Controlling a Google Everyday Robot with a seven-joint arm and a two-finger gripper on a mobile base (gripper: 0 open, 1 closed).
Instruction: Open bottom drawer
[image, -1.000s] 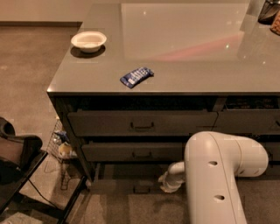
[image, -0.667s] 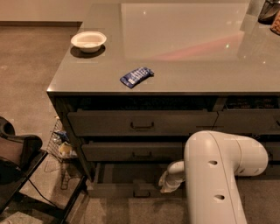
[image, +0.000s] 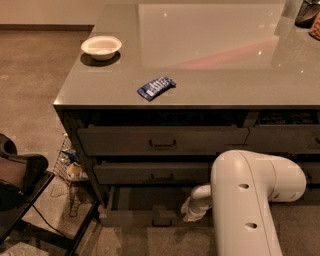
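The bottom drawer (image: 131, 218) is the low, slim dark-grey front at floor level under the counter. It stands partly pulled out, and a strip of its dark inside (image: 150, 198) shows behind the front. Its small black centre pull (image: 161, 216) is in view. My gripper (image: 192, 213) is at the end of the white arm (image: 245, 200), low down just right of the pull and against the drawer's front edge. The gripper's tip is in view.
Two taller closed drawer fronts (image: 160, 141) (image: 150, 173) sit above it. On the grey counter (image: 215, 55) are a white bowl (image: 101, 47) and a blue packet (image: 156, 87). A black frame (image: 20, 180) and a wire basket (image: 70, 165) stand at the left on the carpet.
The bottom drawer's front has come slightly further out toward the camera. The arm has barely moved.
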